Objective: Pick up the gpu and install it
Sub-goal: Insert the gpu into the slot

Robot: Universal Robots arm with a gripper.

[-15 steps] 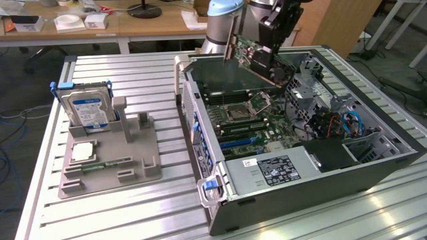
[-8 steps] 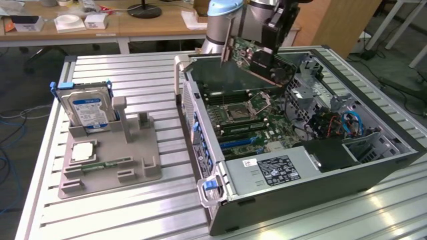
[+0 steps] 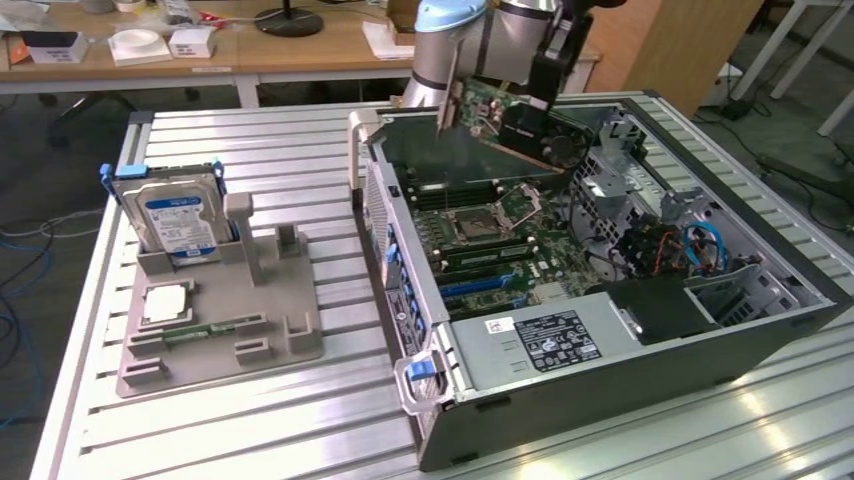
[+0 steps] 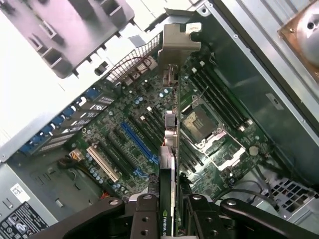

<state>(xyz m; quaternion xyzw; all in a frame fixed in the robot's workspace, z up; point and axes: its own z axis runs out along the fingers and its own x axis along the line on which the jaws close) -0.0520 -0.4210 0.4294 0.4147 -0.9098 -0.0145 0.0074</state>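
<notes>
Over on the exterior view's left, the grey holder [image 3: 267, 345] carries the hard drive [image 3: 174, 215] upright, well apart from the action. Moving right, the open computer case [image 3: 627, 350] lies on its side with the motherboard [image 3: 494, 250] facing up. Above its far end hangs the gpu [image 3: 514, 125], clamped on edge in the gripper [image 3: 537, 95] and clear of the board. From the wrist, the jaws pinch one end of the card [image 4: 170, 129] and its long axis runs away from them to the silver bracket [image 4: 178, 40]. The long blue slot [image 4: 138, 142] lies beside that line – not under it.
</notes>
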